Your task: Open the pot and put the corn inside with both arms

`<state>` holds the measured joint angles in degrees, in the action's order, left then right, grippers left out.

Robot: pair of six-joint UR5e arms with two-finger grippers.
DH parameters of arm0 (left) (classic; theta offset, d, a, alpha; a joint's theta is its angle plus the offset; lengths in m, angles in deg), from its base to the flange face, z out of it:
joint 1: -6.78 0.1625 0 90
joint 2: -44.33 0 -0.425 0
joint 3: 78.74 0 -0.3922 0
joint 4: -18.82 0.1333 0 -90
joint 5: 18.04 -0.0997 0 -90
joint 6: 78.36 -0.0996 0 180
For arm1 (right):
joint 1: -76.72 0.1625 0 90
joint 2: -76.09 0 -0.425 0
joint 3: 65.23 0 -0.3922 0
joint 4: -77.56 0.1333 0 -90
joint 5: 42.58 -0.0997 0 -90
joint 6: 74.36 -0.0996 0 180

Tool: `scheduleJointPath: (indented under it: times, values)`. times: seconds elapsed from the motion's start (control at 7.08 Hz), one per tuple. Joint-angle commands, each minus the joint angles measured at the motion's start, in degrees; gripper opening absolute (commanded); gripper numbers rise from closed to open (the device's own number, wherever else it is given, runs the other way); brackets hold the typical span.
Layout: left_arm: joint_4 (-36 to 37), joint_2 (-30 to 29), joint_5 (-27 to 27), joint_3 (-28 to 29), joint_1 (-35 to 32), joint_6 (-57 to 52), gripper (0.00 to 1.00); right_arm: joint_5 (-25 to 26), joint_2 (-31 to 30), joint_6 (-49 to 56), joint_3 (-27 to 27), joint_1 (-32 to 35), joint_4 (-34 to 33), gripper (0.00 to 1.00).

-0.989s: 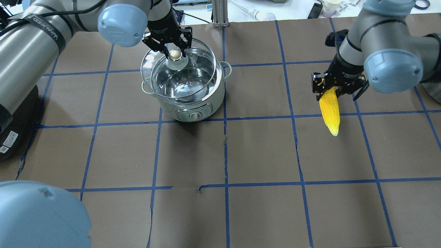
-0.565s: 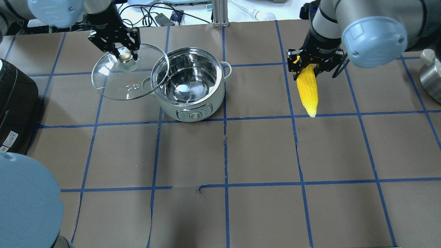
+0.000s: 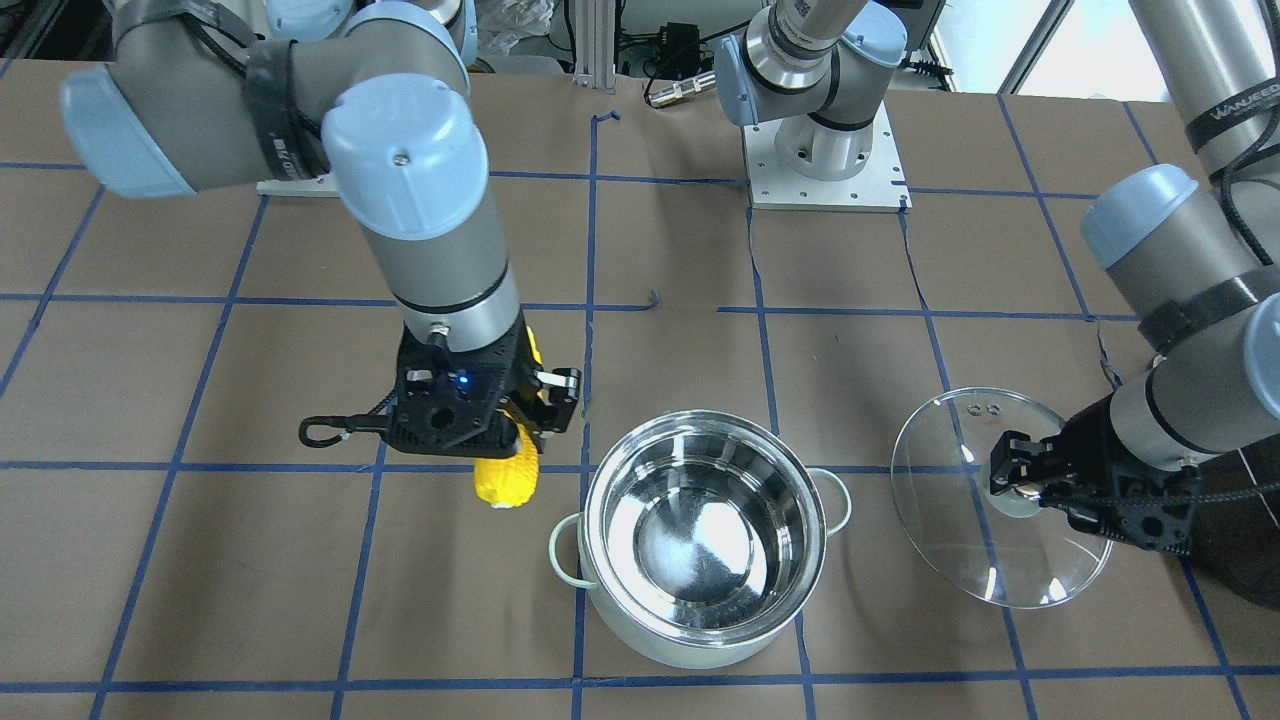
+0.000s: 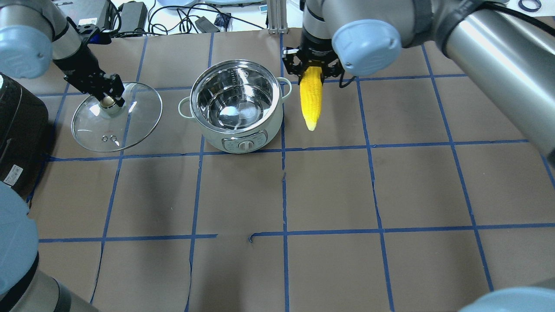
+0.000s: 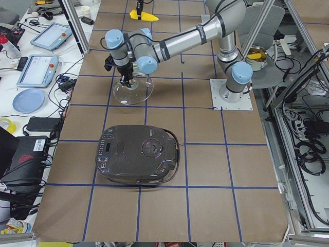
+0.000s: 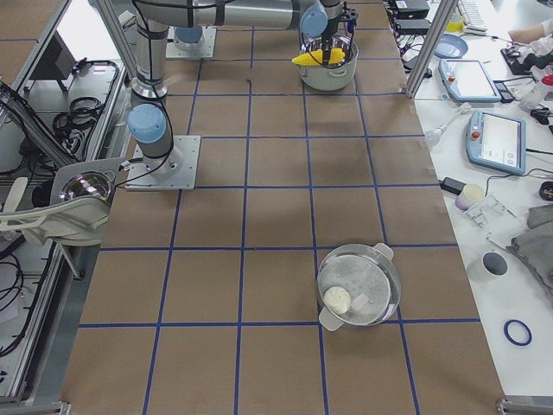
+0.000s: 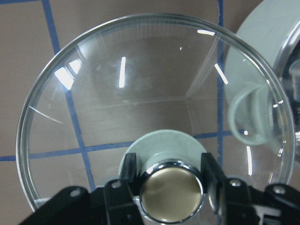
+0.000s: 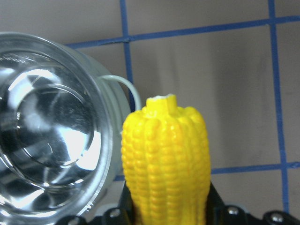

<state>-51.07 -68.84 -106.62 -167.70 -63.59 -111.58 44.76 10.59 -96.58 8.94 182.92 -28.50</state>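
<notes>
Right fingers (image 3: 562,388) pinch the corn (image 4: 312,97) by its thick end; you see it hanging just beside the open pot (image 4: 269,130). Left fingers (image 7: 212,171) clamp the glass lid (image 4: 130,121) by its knob (image 7: 171,186), clear of the pot.

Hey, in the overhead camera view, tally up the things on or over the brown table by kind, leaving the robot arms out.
pot: 1
glass lid: 1
corn cob: 1
black appliance: 1
Total: 4
</notes>
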Motion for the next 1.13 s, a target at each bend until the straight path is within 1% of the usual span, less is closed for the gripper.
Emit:
scheduleJointPath:
  times: [0.0, 0.14, 0.28, 0.42, 0.57, 0.71, 0.85, 0.99]
  values:
    - [13.9, 2.1, 0.2, -13.0, 3.0, -3.4, 0.0, 0.6, 10.8, -7.0, -14.9, 5.6, 1.8, 0.54]
    - [18.0, 2.6, 0.2, -17.3, 3.0, -3.3, 0.0, 2.4, 13.7, -7.9, -18.3, 8.3, 1.7, 0.54]
    - [22.3, 3.0, -0.4, -19.8, 2.3, -2.9, 0.0, 1.6, 15.5, -12.5, -20.1, 9.0, 1.7, 0.54]
    - [22.8, 3.2, 0.2, -20.5, 2.5, -2.6, 0.0, 0.8, 15.8, -14.2, -20.2, 9.3, 1.7, 0.54]
    - [22.9, 3.1, 0.3, -20.4, 2.7, -3.4, 0.99, -1.0, 16.4, -16.6, -20.2, 9.9, 1.6, 0.57]
    - [22.9, 3.1, 0.3, -19.9, 2.7, -3.6, 1.0, -1.1, 17.0, -15.8, -20.0, 10.1, 1.4, 0.59]
    - [22.1, 2.9, 0.0, -17.8, 2.5, -3.4, 1.0, -1.0, 17.8, -15.8, -20.0, 10.1, 0.9, 0.69]
    - [16.3, 2.8, -0.1, -14.2, 2.3, -3.3, 1.0, -1.0, 17.9, -15.8, -20.0, 10.1, 0.9, 0.81]
